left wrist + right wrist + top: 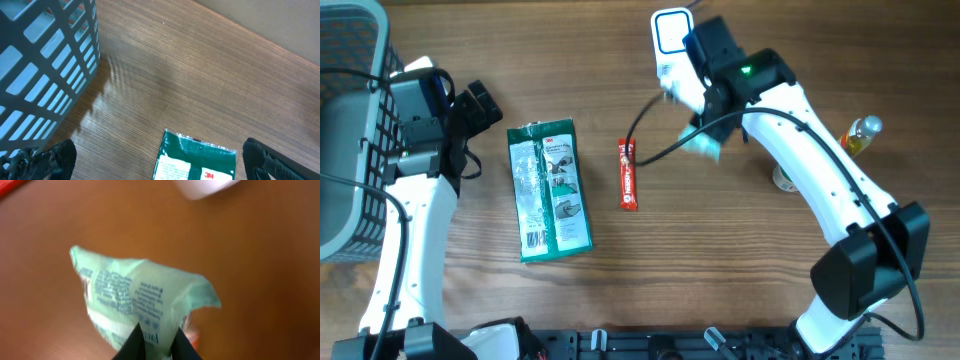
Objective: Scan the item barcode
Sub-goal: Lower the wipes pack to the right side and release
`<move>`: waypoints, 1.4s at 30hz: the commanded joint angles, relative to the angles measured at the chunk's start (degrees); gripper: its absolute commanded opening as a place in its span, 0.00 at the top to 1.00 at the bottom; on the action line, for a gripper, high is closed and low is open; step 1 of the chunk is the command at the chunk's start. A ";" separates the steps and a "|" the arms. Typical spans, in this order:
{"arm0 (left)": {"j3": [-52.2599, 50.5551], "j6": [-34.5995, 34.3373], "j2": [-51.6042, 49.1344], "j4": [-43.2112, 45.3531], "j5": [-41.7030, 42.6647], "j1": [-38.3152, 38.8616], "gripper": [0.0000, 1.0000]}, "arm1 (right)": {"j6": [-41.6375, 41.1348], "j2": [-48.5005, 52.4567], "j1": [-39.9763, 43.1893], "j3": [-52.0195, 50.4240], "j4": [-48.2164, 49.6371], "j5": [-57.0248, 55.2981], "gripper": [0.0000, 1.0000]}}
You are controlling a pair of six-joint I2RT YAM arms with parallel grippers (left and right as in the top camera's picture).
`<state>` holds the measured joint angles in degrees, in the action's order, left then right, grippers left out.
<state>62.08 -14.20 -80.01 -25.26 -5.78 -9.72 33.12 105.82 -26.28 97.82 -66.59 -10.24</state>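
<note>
My right gripper (705, 115) is shut on a pale green packet (703, 147) with printed text, held above the table just below a white scanner (670, 40) at the back. In the right wrist view the packet (135, 295) fans out from between the closed fingertips (157, 342), and the scanner's white edge (205, 186) shows at the top. My left gripper (480, 135) stands open at the left, next to a green 3M package (550, 190). The left wrist view shows the top of that package (195, 160) between the wide-spread fingers (55, 157).
A grey slatted basket (345, 130) fills the far left, also close in the left wrist view as the basket (45, 65). A red stick packet (628, 174) lies mid-table. A small bottle (860, 135) with yellow contents stands at the right beside my right arm.
</note>
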 commanded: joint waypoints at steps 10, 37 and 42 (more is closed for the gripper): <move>0.61 0.48 0.50 0.13 -0.31 -0.15 0.00 | -6.73 1.03 2.14 -15.56 5.60 8.20 0.29; 0.61 0.50 0.50 0.13 -0.31 -0.15 0.00 | -61.75 7.13 1.95 -25.90 19.63 -1.53 0.83; 0.61 0.48 0.50 0.13 -0.31 -0.15 0.00 | -59.80 7.13 3.37 -25.88 13.00 -7.39 0.79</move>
<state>62.08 -14.20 -80.01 -25.30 -5.76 -9.72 -25.96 112.44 -23.77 72.14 -52.34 -10.35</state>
